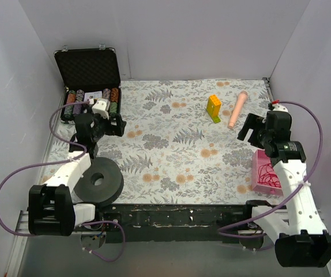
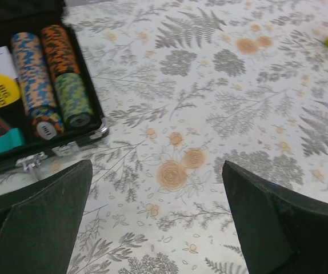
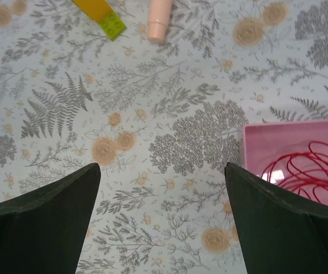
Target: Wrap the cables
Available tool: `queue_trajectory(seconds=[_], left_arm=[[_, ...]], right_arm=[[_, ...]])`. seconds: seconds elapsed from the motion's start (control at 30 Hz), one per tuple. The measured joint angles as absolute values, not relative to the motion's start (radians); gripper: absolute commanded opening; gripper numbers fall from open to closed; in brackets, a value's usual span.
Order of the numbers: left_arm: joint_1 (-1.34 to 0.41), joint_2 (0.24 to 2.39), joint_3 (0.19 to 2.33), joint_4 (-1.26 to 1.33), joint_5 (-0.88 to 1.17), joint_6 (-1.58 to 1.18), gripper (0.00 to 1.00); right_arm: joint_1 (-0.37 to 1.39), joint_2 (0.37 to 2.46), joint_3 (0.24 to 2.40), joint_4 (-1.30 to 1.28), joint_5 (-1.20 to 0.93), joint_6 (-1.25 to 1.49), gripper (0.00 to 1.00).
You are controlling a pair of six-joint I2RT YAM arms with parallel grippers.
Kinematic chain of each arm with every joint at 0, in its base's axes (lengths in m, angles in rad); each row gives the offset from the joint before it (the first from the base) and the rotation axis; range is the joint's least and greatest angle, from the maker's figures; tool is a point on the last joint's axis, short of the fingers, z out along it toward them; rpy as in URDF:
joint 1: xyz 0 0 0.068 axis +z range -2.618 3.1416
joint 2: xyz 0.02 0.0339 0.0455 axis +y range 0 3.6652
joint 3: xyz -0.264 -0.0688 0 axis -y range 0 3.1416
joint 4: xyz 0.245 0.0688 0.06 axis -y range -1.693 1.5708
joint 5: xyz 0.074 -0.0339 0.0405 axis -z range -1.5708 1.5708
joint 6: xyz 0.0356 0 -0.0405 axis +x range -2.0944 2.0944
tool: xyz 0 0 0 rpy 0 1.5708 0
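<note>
The cables (image 1: 267, 173) are thin red wire strands lying in loose loops inside a pink tray (image 1: 255, 171) at the right side of the table. They also show at the right edge of the right wrist view (image 3: 312, 171), inside the tray (image 3: 255, 140). My right gripper (image 1: 252, 129) is open and empty, above the floral cloth just left of the tray (image 3: 162, 166). My left gripper (image 1: 106, 124) is open and empty over the cloth beside the chip case (image 2: 156, 165).
An open black case of poker chips (image 1: 90, 86) stands at the back left (image 2: 50, 85). A black tape roll (image 1: 98, 180) lies by the left arm. A yellow-green block (image 1: 214, 108) and a pink cylinder (image 1: 237, 109) lie at the back right. White walls enclose the table.
</note>
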State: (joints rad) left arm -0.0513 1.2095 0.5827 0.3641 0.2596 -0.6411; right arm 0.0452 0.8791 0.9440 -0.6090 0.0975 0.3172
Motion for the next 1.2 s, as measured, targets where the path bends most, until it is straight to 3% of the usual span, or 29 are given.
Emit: queue_trajectory(seconds=[0.17,0.33,0.5,0.8,1.2], left_arm=[[-0.051,1.278,0.828,0.025,0.464,-0.597,0.98],[-0.059,1.336,0.973,-0.22,0.613,-0.574,0.98],[-0.09,1.339,1.058,-0.395,0.629,-0.562,0.98],[-0.102,1.339,1.148,-0.645,0.578,-0.501,0.98],[-0.102,1.33,1.178,-0.742,0.515,-0.527,0.98]], right_arm=[[0.034,0.986,1.013,-0.8,0.231,0.474,0.91],[-0.002,0.9,0.978,-0.846,0.396,0.67,0.8],[-0.092,0.817,0.929,-0.83,0.483,0.812,0.8],[-0.339,1.016,0.881,-0.76,0.363,0.862,0.76],[-0.362,1.054,0.817,-0.686,0.378,0.847,0.72]])
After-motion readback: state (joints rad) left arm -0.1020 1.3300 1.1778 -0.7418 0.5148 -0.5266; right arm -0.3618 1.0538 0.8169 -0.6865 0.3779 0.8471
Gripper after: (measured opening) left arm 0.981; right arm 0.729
